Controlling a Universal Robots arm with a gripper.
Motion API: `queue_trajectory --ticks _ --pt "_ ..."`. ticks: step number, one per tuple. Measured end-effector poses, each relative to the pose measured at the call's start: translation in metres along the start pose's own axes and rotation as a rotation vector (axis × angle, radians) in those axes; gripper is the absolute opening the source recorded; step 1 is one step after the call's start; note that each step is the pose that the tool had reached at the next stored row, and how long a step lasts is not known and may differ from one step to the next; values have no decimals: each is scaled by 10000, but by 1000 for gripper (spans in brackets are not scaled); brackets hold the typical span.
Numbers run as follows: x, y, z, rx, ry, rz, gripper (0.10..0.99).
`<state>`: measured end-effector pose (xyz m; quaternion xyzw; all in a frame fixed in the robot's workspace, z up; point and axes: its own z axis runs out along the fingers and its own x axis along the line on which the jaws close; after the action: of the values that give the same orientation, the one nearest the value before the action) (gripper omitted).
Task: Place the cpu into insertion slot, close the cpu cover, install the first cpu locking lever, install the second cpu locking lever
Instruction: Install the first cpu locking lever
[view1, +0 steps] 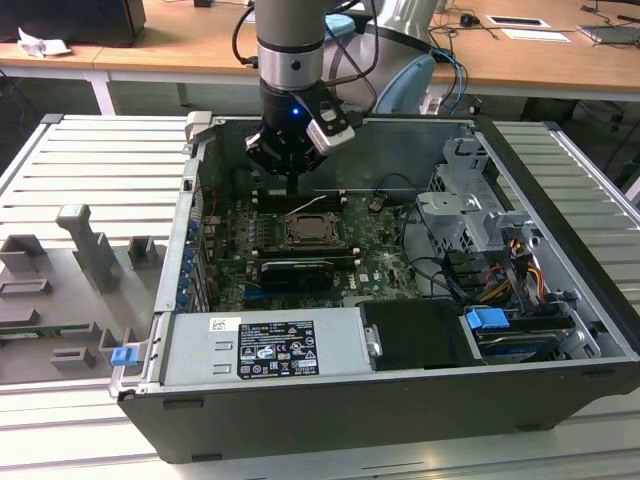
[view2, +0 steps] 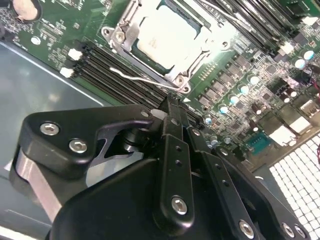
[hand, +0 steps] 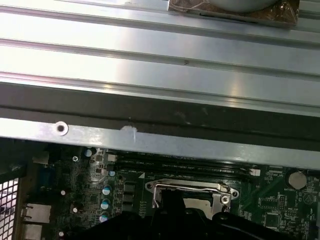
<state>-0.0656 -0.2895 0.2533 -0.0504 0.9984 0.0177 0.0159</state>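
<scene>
Cpu (view2: 167, 37) sat in insertion slot (view1: 312, 231), cpu cover (view2: 126, 32) down, locking lever (view2: 135, 76) seemingly unlatched. Gripper (view1: 293, 187), closed empty, hovered at slot's twelve o'clock, exterior view; latching likely needed downward pressing.

Exterior view high, angled down into pc case (view1: 300, 420); both wrist views close-up, all 3 share insertion slot (view1: 318, 232)

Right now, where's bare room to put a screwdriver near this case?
Bare ribbed table: at the exterior view's left, beyond the grey fixtures, and at its right, past the case wall. Crowded inside: motherboard under the gripper, cables by the drive cage.
</scene>
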Motion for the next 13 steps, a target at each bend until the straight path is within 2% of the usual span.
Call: queue_trajectory --ticks 3,6,8,9,12,13 --pt "-67 -7 4 -1 -1 7 106" --pt "-72 -8 10 -8 -1 19 106" --pt "-73 -8 18 -138 -18 99 106" --pt "-72 -11 26 -372 -44 191 106" --pt "-71 -31 46 -514 -59 198 106" --pt "-70 -32 62 -515 -59 199 106"
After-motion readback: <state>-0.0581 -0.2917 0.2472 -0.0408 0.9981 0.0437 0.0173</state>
